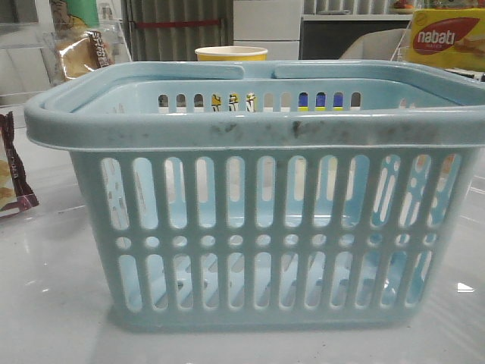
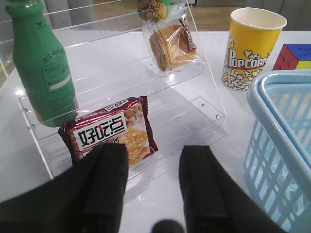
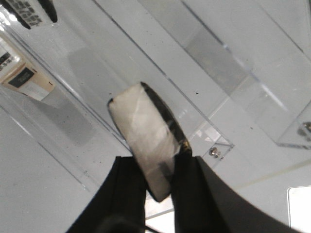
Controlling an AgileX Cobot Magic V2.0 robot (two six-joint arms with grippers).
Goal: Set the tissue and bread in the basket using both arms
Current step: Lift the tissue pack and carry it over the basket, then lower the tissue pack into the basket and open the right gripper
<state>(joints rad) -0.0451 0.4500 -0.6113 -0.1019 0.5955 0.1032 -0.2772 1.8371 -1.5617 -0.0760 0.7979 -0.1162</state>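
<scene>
- Tissue (image 3: 148, 141): your right hand (image 3: 158, 187) pinched this black-and-white pack between its two fingers, the pack held above a clear acrylic stand (image 3: 233, 73); the pack did not show in the front view.
- Bread (image 2: 170, 46): the clear-wrapped golden bread leaned on the upper step of the clear acrylic shelf (image 2: 204, 102), well apart from your left hand (image 2: 153, 179).
- Left hand: its fingers were spread, with nothing between them, and hovered over the worktop (image 2: 160, 194) just in front of the shelf.
- Basket (image 1: 258, 129): the light-blue basket stood upright on the worktop, its handles folded down on the scuffed rim; no tissue or bread could be seen inside it.
- Maroon snack packet (image 2: 112, 133): it lay on the shelf's lower step, close to your left hand's fingers.
- Green bottle (image 2: 43, 68): it stood on the shelf beside the snack packet.
- Popcorn cup (image 2: 252, 46): it stood behind the basket, a colour cube (image 2: 294, 56) beside it.
- Nabati box (image 1: 443, 38): it sat in the background, beyond the basket.
</scene>
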